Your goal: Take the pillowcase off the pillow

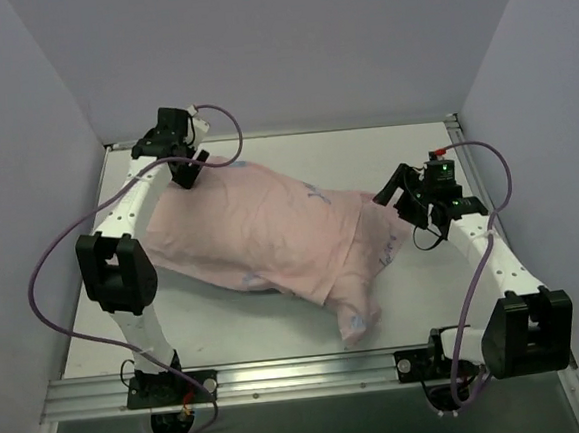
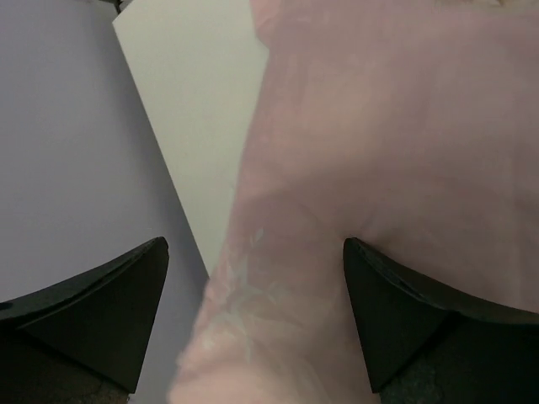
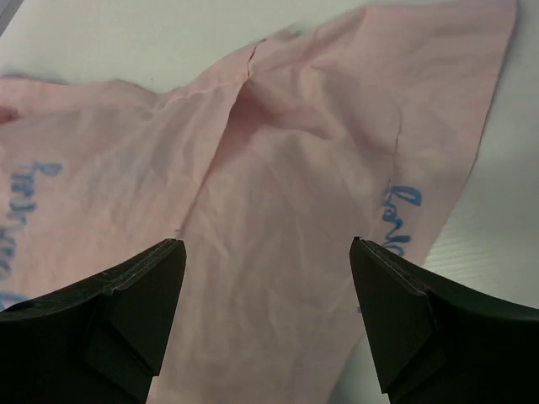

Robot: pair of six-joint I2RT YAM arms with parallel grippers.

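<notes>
Pillowcase [image 1: 260, 229]: pink side up on table [image 1: 385, 149], bulging — pillow apparently inside, unseen.
Left gripper [image 2: 255, 252]: jaws wide apart over far corner.
Right gripper [image 3: 268, 248]: jaws apart above loose flap.
Next grip: pinch cloth only — not stuffing.

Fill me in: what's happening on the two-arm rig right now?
A pale pink pillowcase lies across the table between the two arms. The left gripper is at its far left end and the right gripper is over its flatter right end. Both are open and neither holds the cloth. No white pillow shows. The left part bulges, so the pillow is probably inside.
</notes>
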